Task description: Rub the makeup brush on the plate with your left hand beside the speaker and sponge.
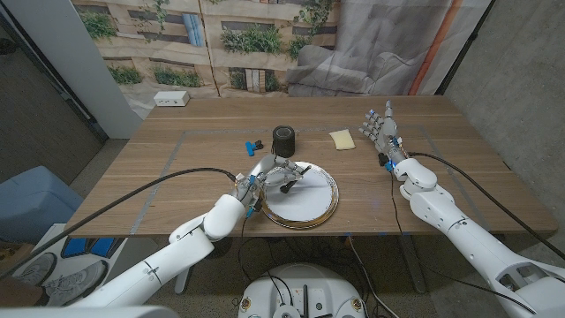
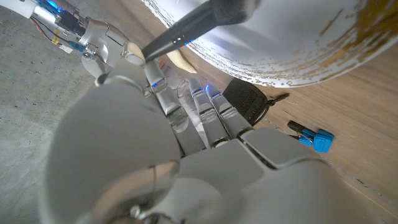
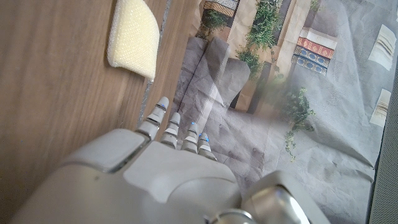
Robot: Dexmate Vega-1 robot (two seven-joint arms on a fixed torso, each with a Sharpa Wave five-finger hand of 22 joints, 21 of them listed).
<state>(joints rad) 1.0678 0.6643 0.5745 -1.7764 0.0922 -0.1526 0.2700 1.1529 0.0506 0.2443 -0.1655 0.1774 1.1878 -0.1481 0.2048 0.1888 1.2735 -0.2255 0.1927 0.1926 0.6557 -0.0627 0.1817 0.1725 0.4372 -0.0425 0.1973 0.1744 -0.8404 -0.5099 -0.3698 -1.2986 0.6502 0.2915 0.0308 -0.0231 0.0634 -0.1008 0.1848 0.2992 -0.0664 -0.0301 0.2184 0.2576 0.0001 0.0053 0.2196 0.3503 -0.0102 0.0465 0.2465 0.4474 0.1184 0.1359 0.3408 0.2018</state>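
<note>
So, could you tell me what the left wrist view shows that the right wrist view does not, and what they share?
Left wrist view alone: the left hand holding the dark makeup brush against the white plate, with the black speaker and a small blue object beyond. Right wrist view alone: the backdrop with plants. Both share the right hand, holding nothing, the yellow sponge and the wooden table.

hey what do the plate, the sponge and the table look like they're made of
Plate: probably glazed ceramic or enamel, glossy white with a worn gold rim, patchy in the left wrist view.
Sponge: soft foam, pale yellow, matte and porous, with rounded edges in the right wrist view.
Table: wood or wood-look laminate, brown with visible grain and a low sheen.
</note>
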